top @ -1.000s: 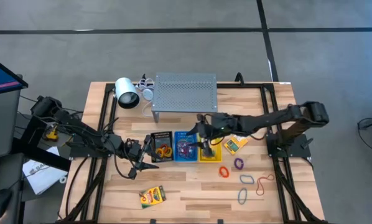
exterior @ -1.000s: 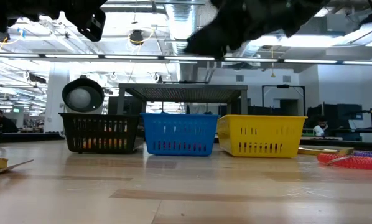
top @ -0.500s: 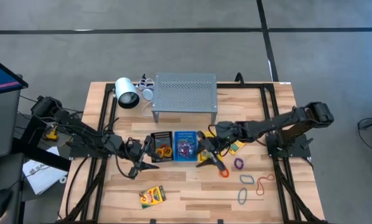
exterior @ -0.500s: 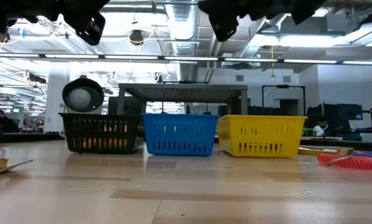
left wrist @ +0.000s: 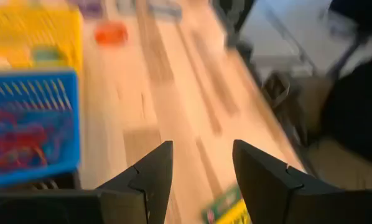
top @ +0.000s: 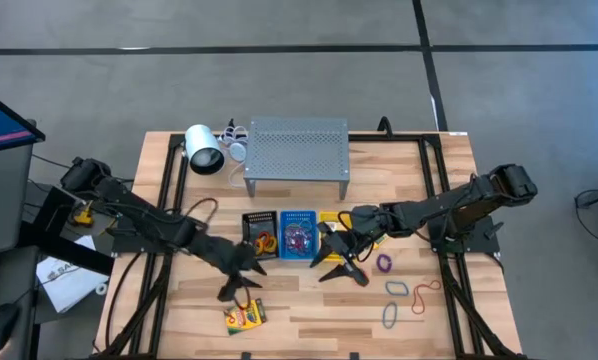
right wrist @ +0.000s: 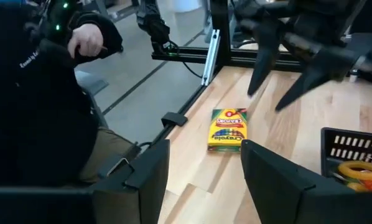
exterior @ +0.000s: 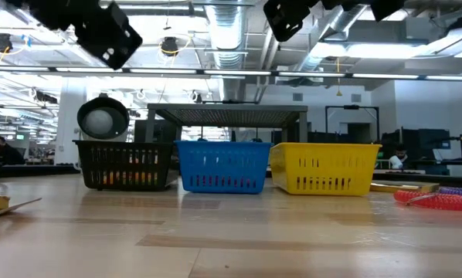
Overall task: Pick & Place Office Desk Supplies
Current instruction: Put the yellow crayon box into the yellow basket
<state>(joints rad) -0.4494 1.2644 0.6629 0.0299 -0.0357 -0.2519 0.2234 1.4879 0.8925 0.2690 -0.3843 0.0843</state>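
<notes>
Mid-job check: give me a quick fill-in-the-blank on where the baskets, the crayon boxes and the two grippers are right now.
1. The blue basket stands between the black basket and the ____ basket.
2. The left gripper hovers open just above a loose ____.
3. The black basket holds ____ rubber bands.
4. The right gripper is ____, holding nothing.

Missing: yellow; crayon box; orange; open

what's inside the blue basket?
The blue basket holds a tangle of purple and red rubber bands, seen from above. Anything beneath them is covered.
</notes>
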